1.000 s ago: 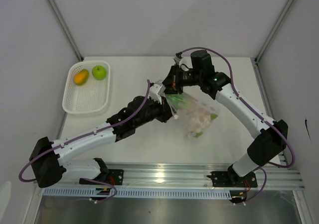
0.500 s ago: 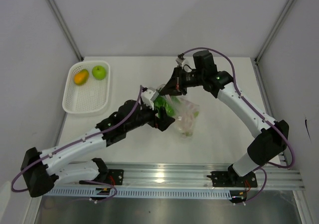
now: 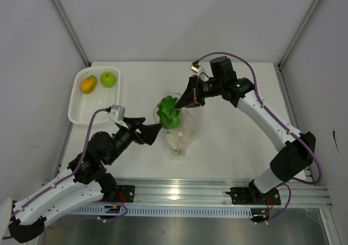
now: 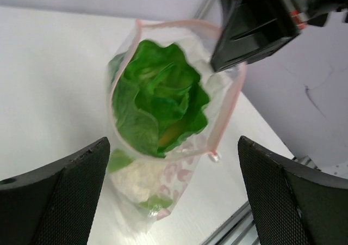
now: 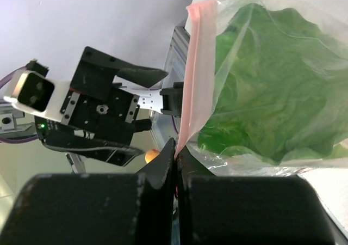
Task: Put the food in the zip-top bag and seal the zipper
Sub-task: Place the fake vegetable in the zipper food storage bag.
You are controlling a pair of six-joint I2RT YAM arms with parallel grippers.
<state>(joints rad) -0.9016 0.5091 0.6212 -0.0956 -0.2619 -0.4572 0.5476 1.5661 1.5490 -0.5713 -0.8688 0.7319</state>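
Right gripper (image 3: 185, 102): fingers pressed tight together, pinching the zipper (image 5: 194, 60) at the far-right side of the zip-top bag (image 3: 184, 133) mouth & holding that edge up. In the right wrist view the pink strip runs straight down into the closed tips.

Bag mouth is open, not sealed. In the left wrist view the pink-red rim makes a wide loop. From the pinched edge the bag slopes down toward the near side. Can't tell if its bottom rests on the table (image 3: 244, 141).

Food in bag:
- cabbage (image 3: 169, 113): bright green, right at the mouth, fills most of the opening, plastic around its sides.
- cauliflower-like piece (image 3: 176, 140): whitish, below the cabbage at the bag's bottom, w/ small green bits beside it.

Left gripper (image 3: 154, 133): jaws spread wide, nothing btwn them. It sits just left of the bag on the near side, tips aimed at the bag. In the top view it's close to the plastic but apart from it. In the left wrist view its two dark fingers (image 4: 60, 196) sit at the lower corners, w/ the bag btwn & beyond them.

Food not in bag:
- green apple (image 3: 108, 79) & orange fruit (image 3: 88, 84): side by side, orange one further from the bag.
- both lie at the far end of the white mesh basket (image 3: 81, 114), well apart from the bag, to its left & farther back.
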